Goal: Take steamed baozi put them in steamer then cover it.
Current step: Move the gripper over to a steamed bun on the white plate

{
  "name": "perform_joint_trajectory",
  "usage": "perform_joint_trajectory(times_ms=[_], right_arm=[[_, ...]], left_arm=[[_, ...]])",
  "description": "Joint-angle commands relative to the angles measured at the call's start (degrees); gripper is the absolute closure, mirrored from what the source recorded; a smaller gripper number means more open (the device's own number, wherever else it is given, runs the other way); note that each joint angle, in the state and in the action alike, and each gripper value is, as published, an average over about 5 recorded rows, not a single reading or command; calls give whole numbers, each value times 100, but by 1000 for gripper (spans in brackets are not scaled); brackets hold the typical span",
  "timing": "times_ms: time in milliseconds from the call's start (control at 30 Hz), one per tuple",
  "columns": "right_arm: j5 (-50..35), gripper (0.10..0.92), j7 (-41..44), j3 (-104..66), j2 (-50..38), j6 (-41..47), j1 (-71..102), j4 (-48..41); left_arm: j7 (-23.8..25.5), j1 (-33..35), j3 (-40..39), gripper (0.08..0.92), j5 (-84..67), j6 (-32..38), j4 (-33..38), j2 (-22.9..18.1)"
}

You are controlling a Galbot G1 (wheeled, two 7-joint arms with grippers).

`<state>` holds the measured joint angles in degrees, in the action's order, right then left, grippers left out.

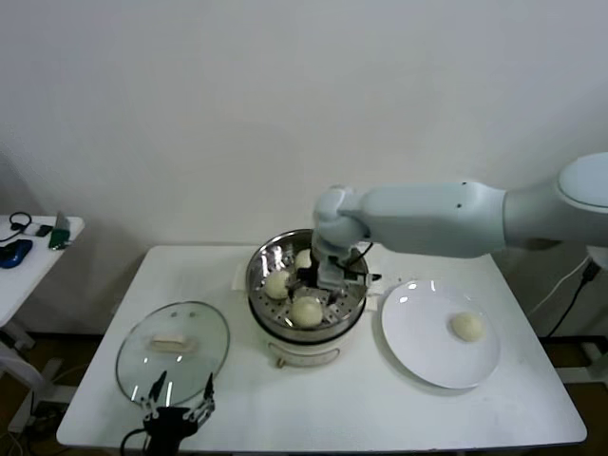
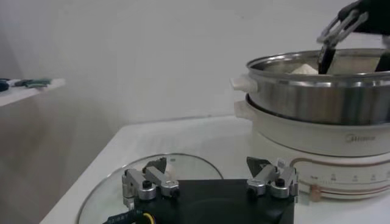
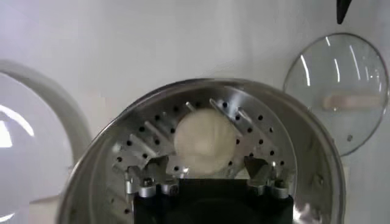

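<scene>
The steel steamer (image 1: pixel 258 271) stands mid-table on its white cooker base (image 1: pixel 302 351). Three baozi lie in it: one at the left (image 1: pixel 276 283), one at the front (image 1: pixel 306 311), one at the back (image 1: pixel 303 257). My right gripper (image 1: pixel 330 279) is down inside the steamer, open. In the right wrist view a baozi (image 3: pixel 205 141) rests on the perforated bottom just beyond the spread fingertips (image 3: pixel 154 168). A fourth baozi (image 1: pixel 466 326) lies on the white plate (image 1: pixel 418 332). The glass cover (image 1: pixel 173 353) lies flat at the front left. My left gripper (image 1: pixel 177 407) hangs open at its near edge.
The plate sits right of the steamer, close to its handle. A side table (image 1: pixel 28 256) with small items stands at the far left. In the left wrist view the steamer (image 2: pixel 323 91) rises to the right of the cover (image 2: pixel 116 185), with my right gripper (image 2: pixel 334 36) over it.
</scene>
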<state>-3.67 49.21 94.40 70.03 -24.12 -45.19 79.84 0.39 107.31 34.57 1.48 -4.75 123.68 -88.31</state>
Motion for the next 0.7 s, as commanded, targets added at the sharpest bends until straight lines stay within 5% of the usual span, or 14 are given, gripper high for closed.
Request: perform_joint_trajectory(times_ms=[33,233,433,700], right_arm=[[-1776,203,598,623,-621,-104,-1379,-242],[-3442,203,1091,1909,-1993,1570,-2383,-161],[-3119,203,754,2806,-3327,2878,-2181,226],[-2085,203,153,1542,-4093,3682,-114,126]], left_arm=[[-5,9,3,177,0,14,-18,-4],[-7,-25,-26,177,-15,18,-30,-9],[-9,-82,-21,177,-31,17,-71,-10],[-12,-55,17,177,-14,23,-80,-85]])
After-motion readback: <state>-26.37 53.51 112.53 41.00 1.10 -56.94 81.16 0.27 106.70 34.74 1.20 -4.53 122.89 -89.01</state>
